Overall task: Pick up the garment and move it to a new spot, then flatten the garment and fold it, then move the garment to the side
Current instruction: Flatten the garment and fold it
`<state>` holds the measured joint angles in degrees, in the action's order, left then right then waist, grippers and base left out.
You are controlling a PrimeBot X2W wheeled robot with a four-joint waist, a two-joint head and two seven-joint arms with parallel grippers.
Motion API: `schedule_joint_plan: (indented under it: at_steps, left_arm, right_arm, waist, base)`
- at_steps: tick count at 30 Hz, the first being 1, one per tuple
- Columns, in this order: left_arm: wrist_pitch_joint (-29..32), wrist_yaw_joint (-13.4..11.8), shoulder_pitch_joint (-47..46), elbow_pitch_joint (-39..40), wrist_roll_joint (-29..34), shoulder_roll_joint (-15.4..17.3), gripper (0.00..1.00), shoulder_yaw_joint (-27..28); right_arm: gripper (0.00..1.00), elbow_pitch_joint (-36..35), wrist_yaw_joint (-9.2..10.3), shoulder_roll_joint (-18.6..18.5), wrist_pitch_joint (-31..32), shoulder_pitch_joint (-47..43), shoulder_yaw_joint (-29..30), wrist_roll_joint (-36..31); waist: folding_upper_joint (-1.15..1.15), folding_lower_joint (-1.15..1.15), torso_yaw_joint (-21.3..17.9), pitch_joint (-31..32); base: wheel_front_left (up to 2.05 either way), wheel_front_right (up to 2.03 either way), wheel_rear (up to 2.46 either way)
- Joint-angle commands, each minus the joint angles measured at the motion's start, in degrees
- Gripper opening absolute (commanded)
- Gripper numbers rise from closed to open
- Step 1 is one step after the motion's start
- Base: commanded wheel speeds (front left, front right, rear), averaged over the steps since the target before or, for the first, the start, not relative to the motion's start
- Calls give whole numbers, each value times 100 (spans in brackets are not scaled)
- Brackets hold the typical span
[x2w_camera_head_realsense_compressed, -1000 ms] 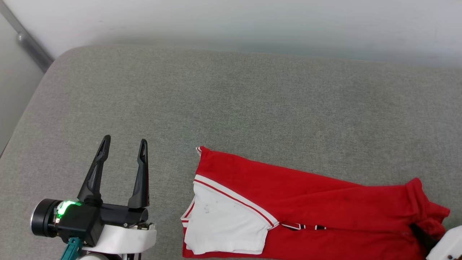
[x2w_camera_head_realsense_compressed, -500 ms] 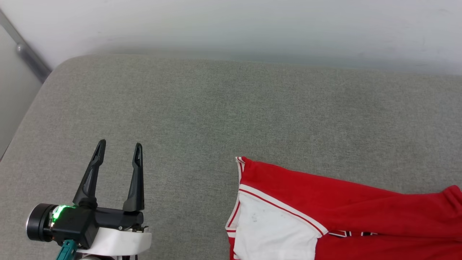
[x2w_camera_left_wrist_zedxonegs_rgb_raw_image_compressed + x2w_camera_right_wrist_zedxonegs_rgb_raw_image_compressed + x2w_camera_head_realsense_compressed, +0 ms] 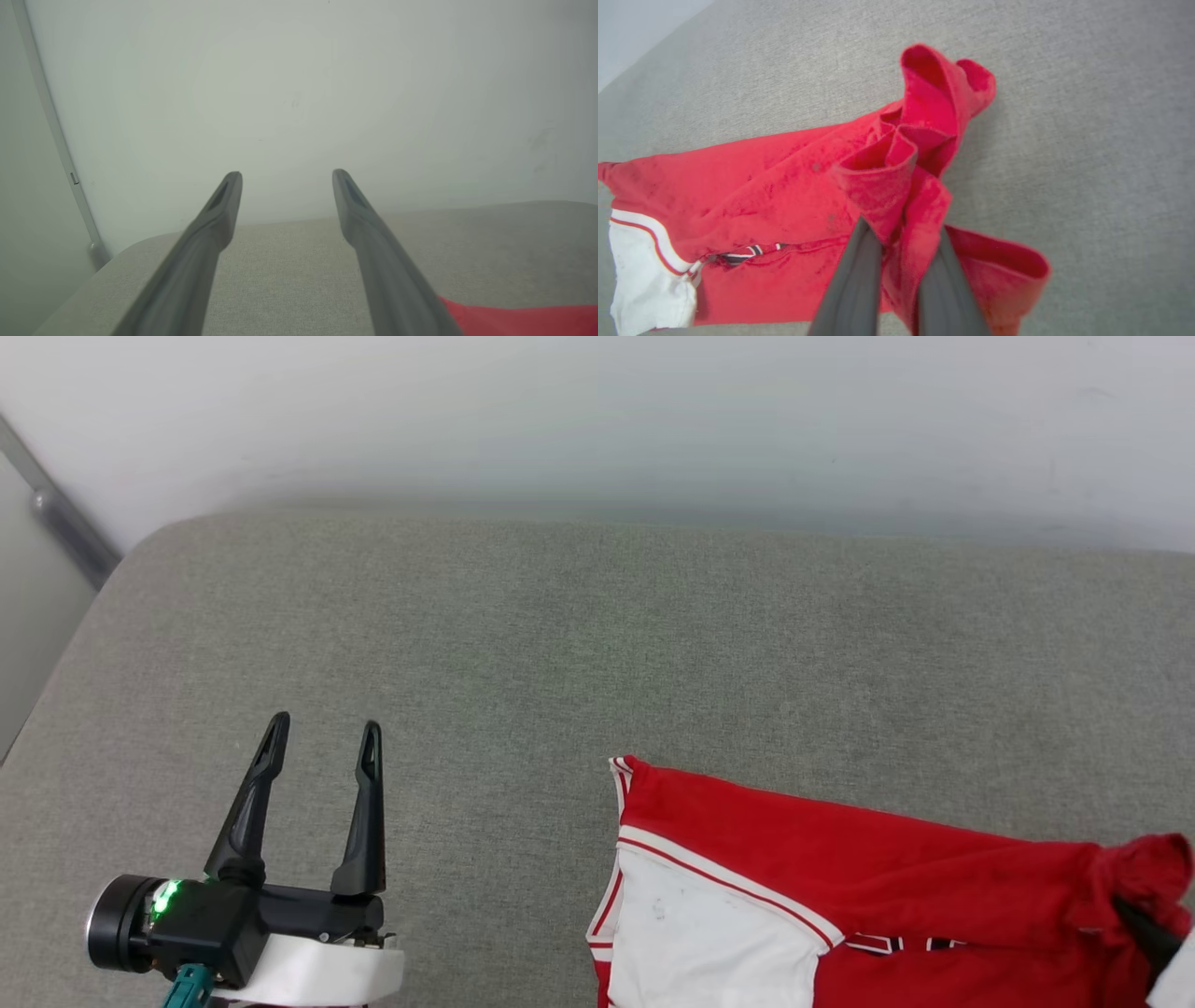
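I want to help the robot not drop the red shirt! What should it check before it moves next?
1. Right hand shut on the shirt: ok, bunched red cloth is pinched in it.
2. Left hand open, apart from the shirt: ok.
3. Bare room on the grey cushion: ok.
4. Shirt lying flat: not ok, folded over and crumpled at the grip.
5. Every layer caught in the grip: cannot tell.

On the head view I lose the jersey [image 3: 868, 887] past the bottom and right edges, so I can't tell where it ends toward the grey cushion's [image 3: 560, 644] front edge. Its lettering [image 3: 901, 945] is a tucked-under sliver I can't read. My right gripper's [image 3: 901, 235] tips are buried in bunched red cloth, and on the left gripper [image 3: 286, 173] the fingers [image 3: 373, 252] blur near the lens.
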<state>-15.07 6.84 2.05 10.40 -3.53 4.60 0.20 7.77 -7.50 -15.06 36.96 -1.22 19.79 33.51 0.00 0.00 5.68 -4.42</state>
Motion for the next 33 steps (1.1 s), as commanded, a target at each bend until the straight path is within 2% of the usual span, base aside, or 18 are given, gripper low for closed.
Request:
schedule_joint_plan:
  at_steps: [1, 7, 10, 17, 21, 33]
  left_arm:
    - [-11, 9, 62, -7, -7, -30, 100, 3]
    - [-12, 23, 106, -45, -29, -73, 100, -32]
    - [-12, 32, 109, -70, -43, -86, 100, -48]
    - [-12, 47, 63, -109, -60, -111, 100, -54]
    - [-12, 48, 54, -122, -66, -125, 100, -60]
    - [-12, 58, -6, -169, -71, -136, 100, -84]
  right_arm:
    - [0, -242, 2, 133, 158, -82, -100, -23]
    - [0, -1077, 2, 656, 654, -246, -575, -198]
    - [0, -1339, 2, 955, 849, -152, -818, -59]
    - [0, -1638, 2, 1222, 1035, 153, -1474, 274]
    - [0, -1392, 2, 1228, 734, 335, -1926, 805]
    - [0, -195, 2, 1223, -102, 831, -2850, 844]
  waist:
    - [0, 0, 5, 53]
    - [0, 0, 83, 123]
    - [0, 0, 140, 134]
    - [0, 0, 299, 142]
    - [0, 0, 400, 125]
    - [0, 0, 700, 51]
  base:
    - [0, 0, 0]
    - [0, 0, 0]
    - [0, 0, 0]
    - [0, 0, 0]
    - [0, 0, 0]
    - [0, 0, 0]
